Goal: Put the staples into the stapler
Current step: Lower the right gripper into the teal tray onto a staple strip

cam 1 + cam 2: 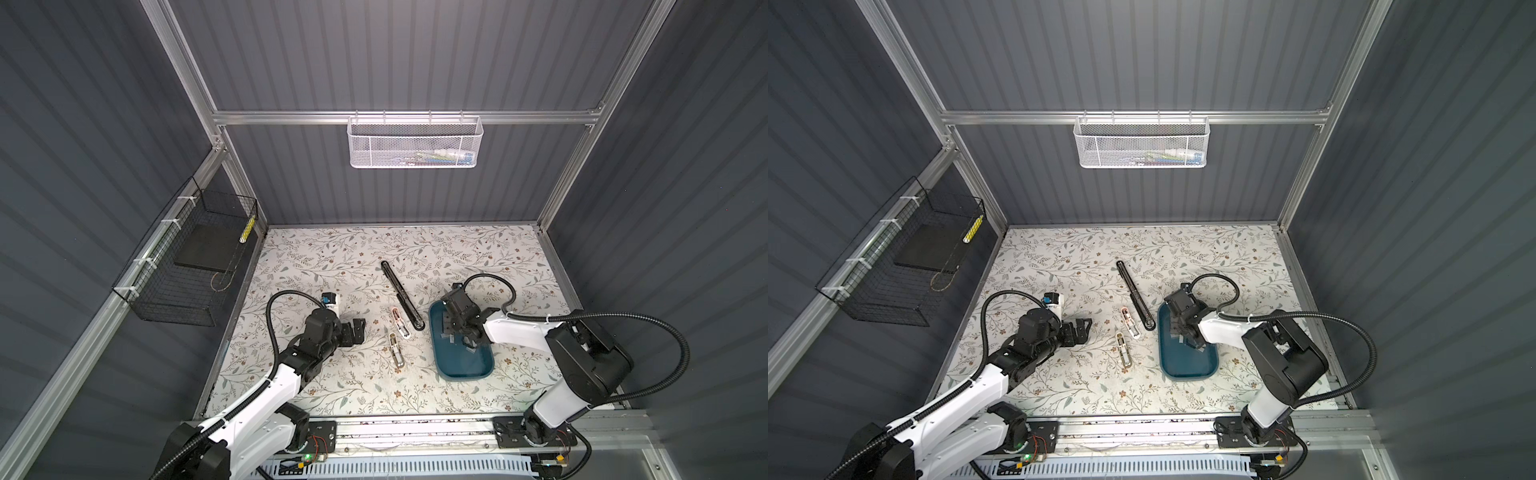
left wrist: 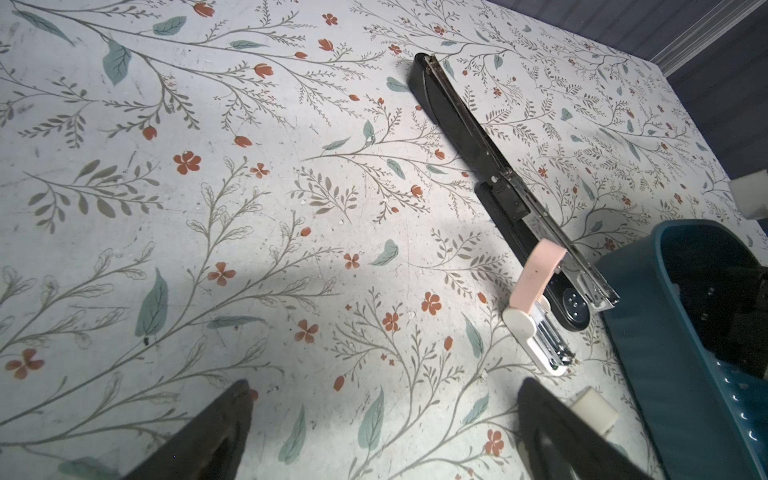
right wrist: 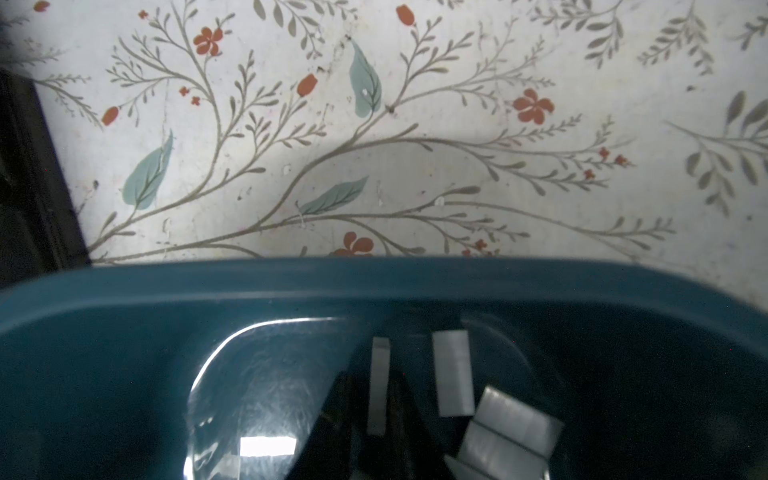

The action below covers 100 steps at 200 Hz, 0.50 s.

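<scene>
The right gripper (image 3: 377, 376) is down inside the tray (image 3: 374, 278). Its two dark fingers are drawn in against both sides of one staple strip (image 3: 378, 411), which stands on edge between them. The rest of the staples (image 3: 453, 374) lie loose on the tray floor just beside it, some overlapping.

In both top views the tray sits on the flowered table (image 1: 332, 257). Just beside its far left corner lies the black stapler (image 1: 401, 295), opened out flat. The pink stapler (image 1: 400, 324) lies just beside that one's near end, and the beige stapler (image 1: 396, 351) lies a little nearer the front edge. Left of the staplers, well apart from the tray, the left gripper (image 1: 362, 331) hangs above the table with its fingers spread wide.
</scene>
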Each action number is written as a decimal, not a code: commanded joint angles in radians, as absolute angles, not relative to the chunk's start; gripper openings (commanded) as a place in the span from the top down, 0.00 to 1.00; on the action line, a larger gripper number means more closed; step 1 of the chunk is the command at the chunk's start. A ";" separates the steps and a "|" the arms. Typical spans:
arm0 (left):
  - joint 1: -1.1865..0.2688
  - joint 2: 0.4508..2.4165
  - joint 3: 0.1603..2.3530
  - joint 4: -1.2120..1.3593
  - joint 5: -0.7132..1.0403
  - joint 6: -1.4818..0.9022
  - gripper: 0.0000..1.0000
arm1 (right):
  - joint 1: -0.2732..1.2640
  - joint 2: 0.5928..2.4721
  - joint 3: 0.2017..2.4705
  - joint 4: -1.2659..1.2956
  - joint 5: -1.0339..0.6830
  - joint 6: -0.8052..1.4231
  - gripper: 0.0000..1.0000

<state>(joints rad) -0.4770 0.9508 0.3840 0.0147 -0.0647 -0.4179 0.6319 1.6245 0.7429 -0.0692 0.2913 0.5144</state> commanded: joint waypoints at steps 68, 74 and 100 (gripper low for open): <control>-0.482 0.945 0.374 0.005 -0.069 -0.410 0.00 | 0.654 1.618 0.790 -0.114 0.308 0.516 0.78; -0.482 0.943 0.374 0.005 -0.069 -0.410 0.00 | 0.655 1.619 0.791 -0.114 0.307 0.517 0.78; -0.482 0.944 0.375 0.005 -0.069 -0.411 0.00 | 0.663 1.622 0.793 -0.113 0.309 0.520 0.78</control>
